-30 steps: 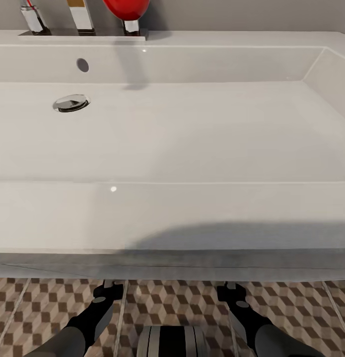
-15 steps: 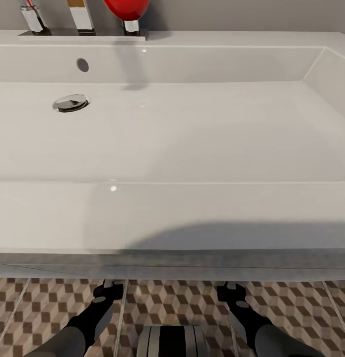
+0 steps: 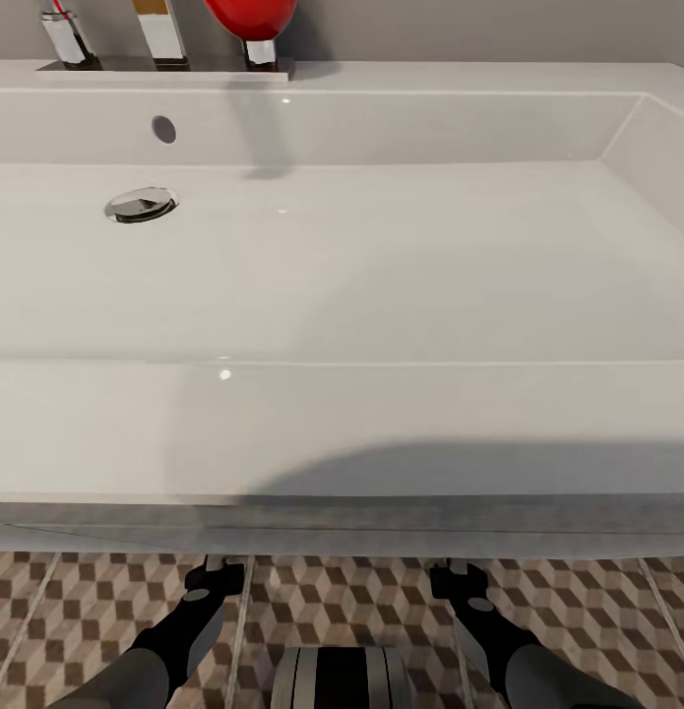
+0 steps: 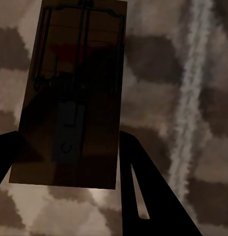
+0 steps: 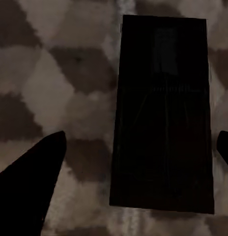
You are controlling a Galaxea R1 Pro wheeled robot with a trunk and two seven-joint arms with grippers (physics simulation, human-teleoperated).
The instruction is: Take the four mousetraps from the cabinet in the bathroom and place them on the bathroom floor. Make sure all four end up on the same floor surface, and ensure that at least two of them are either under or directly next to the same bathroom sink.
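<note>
Under the front edge of the white sink (image 3: 342,433), both my arms reach down toward the bathroom floor (image 3: 86,601), its brown, beige and white cube tiles showing along the near strip of my head view.

My left gripper (image 4: 70,162) has its two dark fingers (image 4: 143,191) spread on either side of a mousetrap (image 4: 70,93): a tan board with dark wire and a dull red patch, seen in shadow. The right-hand finger lies against the board's long edge; the other finger meets the board's corner, so I read this as a grip on the trap, the floor tiles blurred behind it.

My right gripper (image 5: 138,162) stands wide open, its finger (image 5: 30,182) well apart from a second mousetrap (image 5: 163,113), which is very dark and lies flat on the tiles between the jaws, touching neither.

Far on the sink's back ledge stand chrome taps (image 3: 159,34) and a red object (image 3: 251,18).
</note>
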